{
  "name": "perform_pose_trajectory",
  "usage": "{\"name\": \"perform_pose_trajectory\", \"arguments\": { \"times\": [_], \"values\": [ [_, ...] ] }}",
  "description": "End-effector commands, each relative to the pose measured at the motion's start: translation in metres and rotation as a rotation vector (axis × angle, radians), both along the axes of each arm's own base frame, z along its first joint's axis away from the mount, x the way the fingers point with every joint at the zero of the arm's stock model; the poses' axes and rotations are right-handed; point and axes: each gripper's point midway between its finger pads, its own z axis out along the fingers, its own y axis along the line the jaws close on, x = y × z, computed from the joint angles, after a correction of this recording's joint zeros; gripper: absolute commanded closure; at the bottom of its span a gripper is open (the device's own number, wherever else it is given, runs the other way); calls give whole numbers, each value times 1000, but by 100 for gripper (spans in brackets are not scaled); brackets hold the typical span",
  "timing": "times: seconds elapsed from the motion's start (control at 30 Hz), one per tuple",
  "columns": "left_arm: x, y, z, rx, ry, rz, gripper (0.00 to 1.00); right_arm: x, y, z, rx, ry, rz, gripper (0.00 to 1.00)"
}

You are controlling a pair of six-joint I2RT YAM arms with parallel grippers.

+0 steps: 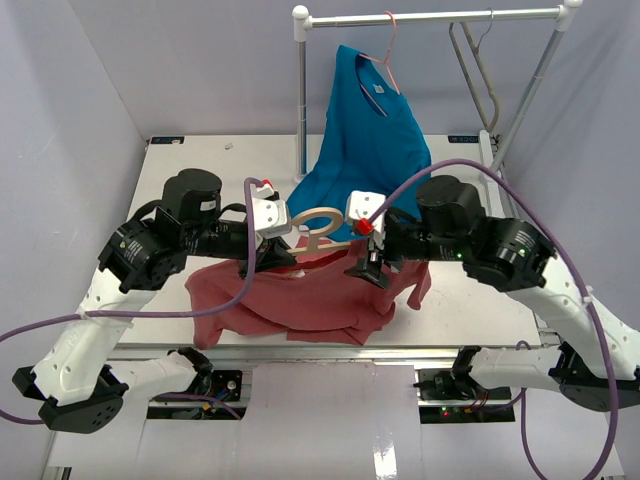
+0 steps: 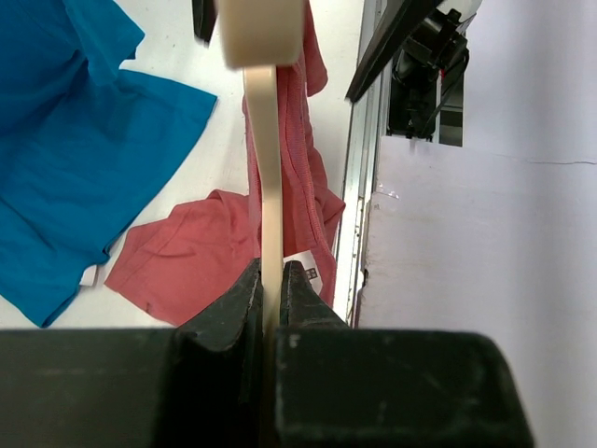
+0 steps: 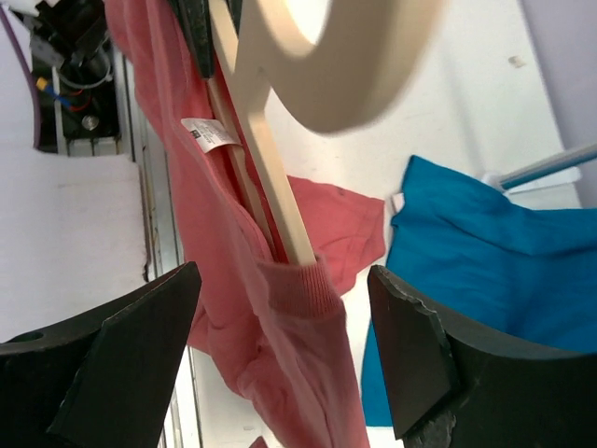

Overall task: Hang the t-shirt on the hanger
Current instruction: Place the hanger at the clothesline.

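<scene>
Left gripper [image 2: 270, 280]: pressed together on the hanger [image 2: 265, 168] – the black fingers [image 2: 229, 308] pinch one thin arm of it edge-on, and the wood runs straight away from the wrist camera.

Hanger: light beige wood, held up off the worktop [image 1: 200, 160] between the two arms. From above, its hook [image 1: 322, 216] curls at mid-worktop, just beside the left gripper's white housing. In the right wrist view the hook shows as a thick, blurred curve near the lens.

T-shirt [image 1: 300, 295]: red, hanging from the hanger, with its lower part creased on the near half of the worktop. Its ribbed collar [image 3: 297, 280] is raised, and one hanger arm passes into the neck opening; a white label [image 3: 207, 131] sits on the inside of the neck.

Right gripper [image 3: 282, 275]: spread wide, with one dark finger on each side of the raised collar and the hanger arm – neither finger is seen pressing the cloth. From above it hangs over the right part of the red t-shirt.

Blue t-shirt [image 1: 365, 150]: hung on a thin pink hanger [image 1: 388, 45] from the white rail [image 1: 430, 15] at the far edge; its lower hem trails onto the worktop behind the grippers.

Grey hanger [image 1: 475, 60]: on the same rail, to the right of the blue t-shirt.
</scene>
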Motion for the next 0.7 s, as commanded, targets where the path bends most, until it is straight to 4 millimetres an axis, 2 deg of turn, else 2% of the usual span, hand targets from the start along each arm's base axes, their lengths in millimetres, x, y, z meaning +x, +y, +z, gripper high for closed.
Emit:
{"name": "perform_pose_trajectory", "arguments": {
  "times": [0.0, 0.1, 0.3, 0.47, 0.53, 0.67],
  "values": [
    [-7, -3, 14, -47, -42, -50, 100, -10, 13, -3, -19, 7, 112, 22],
    [-8, -2, 13, -47, -46, -48, 100, -12, 17, -16, -49, 37, 137, 27],
    [-10, -1, 20, -62, -60, -51, 100, -9, 16, -27, -57, 41, 115, 40],
    [-13, -1, 28, -97, -92, -60, 100, -2, 6, -48, -67, 35, 45, 39],
    [-13, -1, 26, -97, -95, -63, 100, -1, 3, -46, -42, 17, 29, 39],
    [-14, 0, 22, -96, -104, -67, 100, 2, -3, -28, 28, -16, -6, 36]
  ]
}}
